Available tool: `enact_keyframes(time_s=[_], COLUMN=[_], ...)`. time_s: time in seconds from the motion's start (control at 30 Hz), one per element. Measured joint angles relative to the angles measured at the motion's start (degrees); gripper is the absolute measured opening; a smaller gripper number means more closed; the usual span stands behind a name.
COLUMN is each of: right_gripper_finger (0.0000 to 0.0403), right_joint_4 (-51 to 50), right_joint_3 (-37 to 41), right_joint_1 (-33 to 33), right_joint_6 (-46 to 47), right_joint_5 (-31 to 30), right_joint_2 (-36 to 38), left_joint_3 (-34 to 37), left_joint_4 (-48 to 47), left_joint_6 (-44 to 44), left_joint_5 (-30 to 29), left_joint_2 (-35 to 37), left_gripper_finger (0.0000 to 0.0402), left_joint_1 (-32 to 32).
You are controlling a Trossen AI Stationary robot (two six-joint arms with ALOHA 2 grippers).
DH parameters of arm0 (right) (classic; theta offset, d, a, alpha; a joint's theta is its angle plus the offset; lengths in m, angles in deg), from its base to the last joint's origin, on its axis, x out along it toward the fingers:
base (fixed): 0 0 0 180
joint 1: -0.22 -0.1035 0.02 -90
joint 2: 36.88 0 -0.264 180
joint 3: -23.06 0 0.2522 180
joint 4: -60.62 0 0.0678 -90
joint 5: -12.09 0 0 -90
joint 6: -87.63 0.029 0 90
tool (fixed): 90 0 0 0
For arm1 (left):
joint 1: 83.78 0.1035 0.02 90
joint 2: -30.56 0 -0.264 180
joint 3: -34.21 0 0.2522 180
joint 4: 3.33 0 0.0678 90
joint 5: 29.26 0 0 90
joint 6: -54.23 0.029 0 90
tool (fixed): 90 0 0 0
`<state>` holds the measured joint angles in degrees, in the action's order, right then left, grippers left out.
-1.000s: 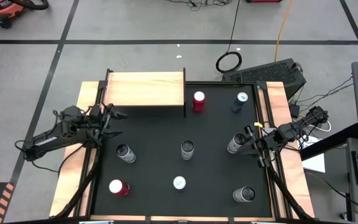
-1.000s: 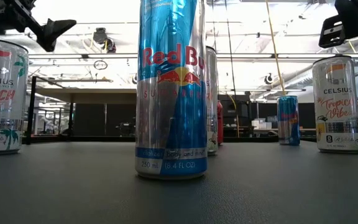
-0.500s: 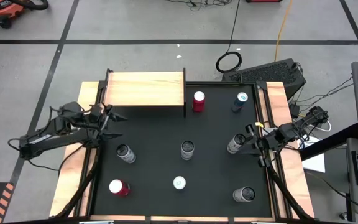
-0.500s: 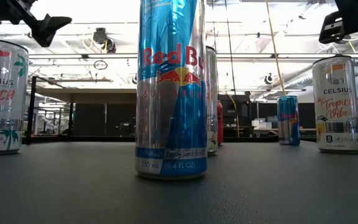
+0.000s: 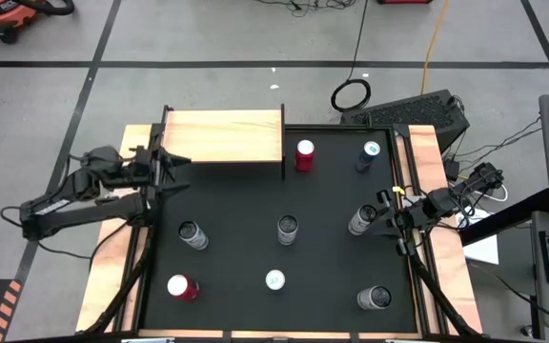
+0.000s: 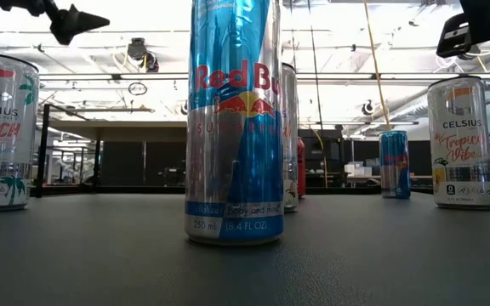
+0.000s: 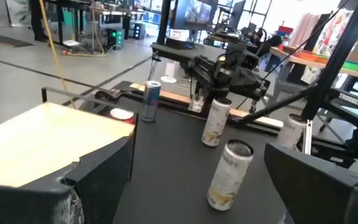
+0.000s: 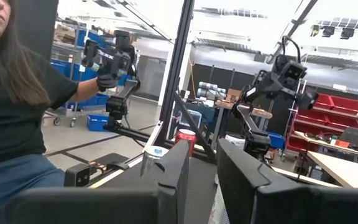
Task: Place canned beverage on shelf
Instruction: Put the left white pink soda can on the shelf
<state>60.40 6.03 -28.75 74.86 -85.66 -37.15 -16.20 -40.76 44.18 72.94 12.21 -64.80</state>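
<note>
The cans on the black table (image 5: 332, 257) are tall and thin, so a small bump could tip one over. The nearest ones, like the red can (image 5: 181, 287) at 8 o'clock, stand far from the shelf, so they have a long way to ride and could slip out on the way. The silver can (image 5: 192, 234) at 9 o'clock is the closest one to the left gripper (image 5: 165, 164). If the gripper comes down a bit off to one side, a finger could knock the can flat and it could roll.

The left gripper is up in the air at 10 o'clock, right beside the front corner of the shelf (image 5: 222, 136). Its fingers are spread very wide and there is nothing between them. It is so close to the shelf that a quick turn could hit the wooden edge or a dark leg and shove the shelf.

The right gripper (image 5: 381, 217) waits at 3 o'clock, just beside a pale can (image 5: 360, 220). Its fingers are almost pressed together and hold nothing. I cannot tell if it touches that can.

The shelf sits at 11 o'clock, at the far side of the table. No can is on it yet, so I think the job has hardly begun. A second red can (image 5: 304, 154) stands just beside its right end at 12 o'clock and could get pushed too
</note>
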Motion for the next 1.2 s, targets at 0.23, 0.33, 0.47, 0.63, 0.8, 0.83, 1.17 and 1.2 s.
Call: enact_keyframes(time_s=[0.23, 0.33, 0.47, 0.63, 0.8, 0.83, 1.17, 1.2], right_gripper_finger=[0.0068, 0.0068, 0.0068, 0.0068, 0.0068, 0.0068, 0.0068, 0.0068], right_joint_4=[0.0, 0.0, 0.0, 0.3, 1.9, 2.1, 2.4, 2.7], right_joint_3=[0.0, 0.0, 0.0, 0.0, 0.0, 0.0, 0.0, 0.0], right_joint_1=[0.0, 0.0, 0.0, 0.0, 0.0, 0.0, 0.0, 0.0], right_joint_6=[0.0, 0.0, 0.0, 0.0, 0.0, 0.0, 0.0, 0.0], right_joint_5=[0.0, 0.0, 0.0, 0.0, 0.0, 0.0, 0.0, 0.0], right_joint_2=[0.0, 0.0, 0.0, 0.0, 0.0, 0.0, 0.0, 0.0], left_joint_3=[-10.4, -15.4, -18.8, -18.6, -17.4, -17.2, -11.2, -11.1], left_joint_4=[-4.7, -12.8, -19.9, -20.1, -17.9, -17.5, -17.5, -17.4], left_joint_6=[0.0, 0.0, 0.0, 0.7, 1.6, 1.5, 3.5, 3.4], left_joint_5=[-0.3, -3.9, -9.8, -9.3, -7.3, -6.0, -3.1, -3.3], left_joint_2=[-3.8, -3.7, -3.7, -3.7, -3.7, -3.7, -4.7, -5.0], left_gripper_finger=[0.0373, 0.0373, 0.0373, 0.0373, 0.0373, 0.0373, 0.0373, 0.0373], left_joint_1=[0.0, 0.0, 0.0, 0.0, 0.0, 0.0, 0.0, 0.0])
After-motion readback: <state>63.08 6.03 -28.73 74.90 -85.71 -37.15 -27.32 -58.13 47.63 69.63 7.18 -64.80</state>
